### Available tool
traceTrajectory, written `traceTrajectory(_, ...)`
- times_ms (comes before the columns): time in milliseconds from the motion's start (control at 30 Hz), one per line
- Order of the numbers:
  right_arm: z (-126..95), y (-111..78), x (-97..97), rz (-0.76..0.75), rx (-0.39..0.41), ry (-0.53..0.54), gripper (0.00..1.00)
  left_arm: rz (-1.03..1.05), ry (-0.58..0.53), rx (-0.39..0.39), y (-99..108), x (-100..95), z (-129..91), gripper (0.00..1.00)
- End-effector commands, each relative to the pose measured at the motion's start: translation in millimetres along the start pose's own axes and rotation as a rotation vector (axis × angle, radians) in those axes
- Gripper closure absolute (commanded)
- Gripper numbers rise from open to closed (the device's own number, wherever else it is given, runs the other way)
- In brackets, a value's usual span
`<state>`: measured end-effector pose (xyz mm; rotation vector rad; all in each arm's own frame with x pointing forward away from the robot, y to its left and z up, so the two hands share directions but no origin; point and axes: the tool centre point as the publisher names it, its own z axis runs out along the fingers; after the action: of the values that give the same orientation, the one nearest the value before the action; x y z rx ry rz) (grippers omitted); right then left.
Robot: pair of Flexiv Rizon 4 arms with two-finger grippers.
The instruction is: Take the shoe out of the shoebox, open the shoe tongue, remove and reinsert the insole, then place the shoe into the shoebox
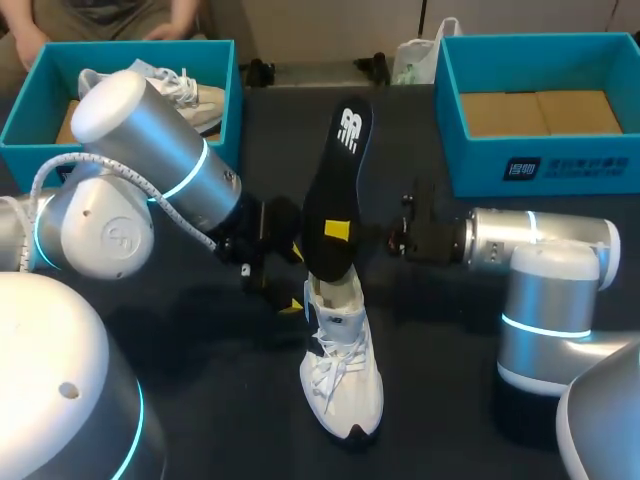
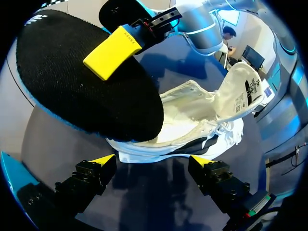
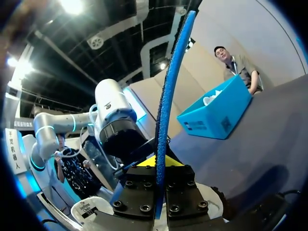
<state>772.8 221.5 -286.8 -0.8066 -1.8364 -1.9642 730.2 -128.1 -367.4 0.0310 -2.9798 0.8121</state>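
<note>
Right gripper (image 3: 161, 166): clamped on the insole (image 1: 340, 170). In the right wrist view the insole is seen edge-on, pinched between the two fingers. In the left wrist view one yellow fingertip (image 2: 111, 53) is pressed flat on its black face.

Insole: held upright above the table (image 1: 200, 410), near the middle. The face is black and finely textured, the rim is bright blue, and a white mark is seen near the upper end. The lower end meets the shoe's opening. Whether it sits inside cannot be told.

Left gripper (image 2: 153, 161): fingers spread apart, nothing held between them. It is stationed just beside the shoe (image 2: 192, 120) at its heel end, tips pointed at the sole's side. Contact cannot be confirmed.

Shoe: white, resting on its sole on the table, toe toward the robot. A dark band is noted along the sole. The white laces (image 1: 330, 370) are loosened. The tongue (image 2: 240, 91) is folded up and forward, with its printed label exposed, and the pale lining is laid open.

Left shoebox (image 1: 20, 140): blue, at the far left of the table. A second shoe (image 1: 195, 100), also white, is lying in it.

Right shoebox (image 1: 540, 165): blue, at the far right. Only its brown cardboard floor is seen.
</note>
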Motion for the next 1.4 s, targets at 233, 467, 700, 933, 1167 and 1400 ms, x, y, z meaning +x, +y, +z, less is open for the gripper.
traceTrajectory(233, -2.2, -11.7, -8.5, -0.044, 0.023, 0.08, 1.0, 0.001, 0.001, 0.0, 0.0, -0.3, 1.1, 0.0)
traceTrajectory(467, -4.3, -19.3, -8.9, -0.06, 0.033, 0.117, 1.0, 0.001, 0.001, 0.0, 0.0, -0.3, 1.1, 0.0)
traceTrajectory(700, -6.7, -28.8, -7.6, -0.07, 0.032, 0.138, 1.0, 0.001, 0.001, 0.0, 0.0, -0.3, 1.1, 0.0)
traceTrajectory(933, -6.9, -37.6, -7.0, -0.07, 0.051, 0.152, 1.0, 0.001, 0.001, 0.0, 0.0, -0.3, 1.1, 0.0)
traceTrajectory(1167, -4.2, -49.3, -5.4, -0.06, 0.078, 0.151, 1.0, 0.001, 0.001, 0.0, 0.0, -0.3, 1.1, 0.0)
traceTrajectory(1400, -7.1, -67.4, -2.8, -0.031, 0.086, 0.133, 1.0, 0.001, 0.001, 0.0, 0.0, -0.3, 1.1, 0.0)
